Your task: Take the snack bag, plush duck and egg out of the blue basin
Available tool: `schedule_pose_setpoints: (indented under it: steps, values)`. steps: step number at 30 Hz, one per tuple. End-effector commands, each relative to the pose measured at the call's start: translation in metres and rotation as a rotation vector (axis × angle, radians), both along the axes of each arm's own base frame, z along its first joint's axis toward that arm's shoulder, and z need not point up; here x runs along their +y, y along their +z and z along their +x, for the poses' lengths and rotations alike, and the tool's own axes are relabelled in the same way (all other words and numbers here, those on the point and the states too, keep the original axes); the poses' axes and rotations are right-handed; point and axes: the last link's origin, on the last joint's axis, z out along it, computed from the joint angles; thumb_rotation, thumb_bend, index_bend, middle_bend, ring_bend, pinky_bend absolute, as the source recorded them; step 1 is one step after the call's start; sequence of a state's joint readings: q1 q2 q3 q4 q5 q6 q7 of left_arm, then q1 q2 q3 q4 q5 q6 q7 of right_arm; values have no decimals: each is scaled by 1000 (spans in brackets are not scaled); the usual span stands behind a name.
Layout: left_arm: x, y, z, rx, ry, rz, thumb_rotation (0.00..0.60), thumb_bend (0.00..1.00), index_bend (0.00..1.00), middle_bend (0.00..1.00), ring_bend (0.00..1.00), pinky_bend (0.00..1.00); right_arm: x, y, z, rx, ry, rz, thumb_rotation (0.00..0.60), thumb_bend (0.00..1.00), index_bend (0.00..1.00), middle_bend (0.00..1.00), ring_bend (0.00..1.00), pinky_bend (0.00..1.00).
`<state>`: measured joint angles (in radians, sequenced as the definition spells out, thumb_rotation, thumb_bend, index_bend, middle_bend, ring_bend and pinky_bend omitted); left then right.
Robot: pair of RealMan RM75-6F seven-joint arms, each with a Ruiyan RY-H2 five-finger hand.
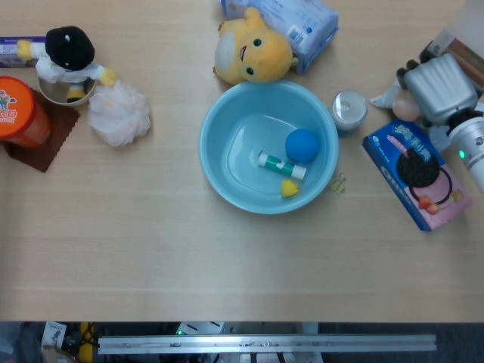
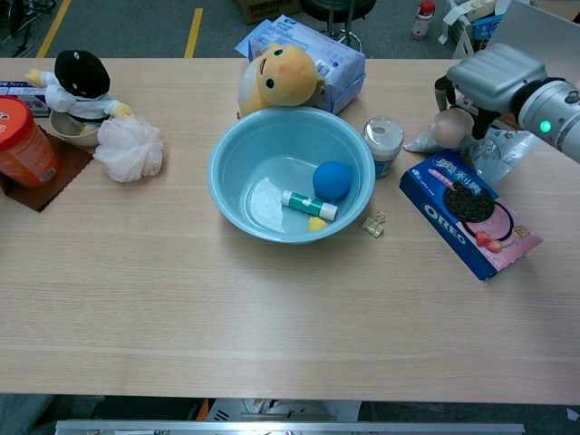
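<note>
The blue basin (image 1: 227,121) (image 2: 237,154) stands mid-table and holds a blue ball (image 1: 302,144), a glue stick (image 1: 280,164) and a small yellow piece (image 1: 289,188). Behind it, outside the rim, lies the yellow plush duck (image 1: 253,51) (image 2: 276,77). At the far right my right hand (image 1: 435,87) (image 2: 494,82) holds the pale egg (image 1: 406,108) (image 2: 450,129) under its fingers, just over the crinkly snack bag (image 1: 384,97) (image 2: 497,152), which it largely hides. My left hand does not show in either view.
A blue Oreo box (image 1: 420,170) (image 2: 471,213) lies in front of the right hand. A small can (image 1: 349,110) and a binder clip (image 1: 337,182) sit right of the basin. A tissue pack (image 1: 302,23) is behind the duck. A bath pouf (image 1: 119,112), penguin plush (image 1: 68,57) and orange canister (image 1: 15,110) crowd the left.
</note>
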<state>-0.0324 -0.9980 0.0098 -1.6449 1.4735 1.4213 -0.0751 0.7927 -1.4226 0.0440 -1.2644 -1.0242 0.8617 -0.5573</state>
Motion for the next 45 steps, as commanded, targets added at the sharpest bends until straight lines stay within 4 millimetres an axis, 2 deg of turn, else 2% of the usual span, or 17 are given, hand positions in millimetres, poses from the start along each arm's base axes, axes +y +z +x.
schedule_pose_setpoints:
  steps: [1,5,13,18,29,36,40,45]
  values:
    - [0,0,0,1,2,-1,600,300,0,72,20,65,-2,-7,-1,6,-10,1,600,80,521,404,350,598]
    - [0,0,-1,4,5,-4,600,301,0,72,20,65,-3,-11,0,-1,-14,2,600,81,436,376,324,584]
    - [1,1,-1,4,5,-3,600,301,0,72,20,65,-2,-18,5,-5,-5,10,600,81,196,284,270,534]
    - [1,3,-1,5,4,5,600,301,0,73,20,65,1,-15,11,-27,8,12,600,81,190,275,267,534]
    - [3,2,1,3,-1,1,600,301,0,73,20,65,25,9,50,-136,130,41,600,81,190,276,267,534]
    - [3,5,2,1,-4,8,600,301,0,73,20,65,38,18,66,-187,175,63,600,82,190,290,267,534]
    - [3,7,1,-3,-4,19,600,301,0,73,20,65,48,31,64,-201,170,27,600,82,190,292,267,534]
    - [4,6,1,-3,-13,21,600,301,0,73,20,65,69,62,44,-200,119,-70,600,82,191,301,267,533]
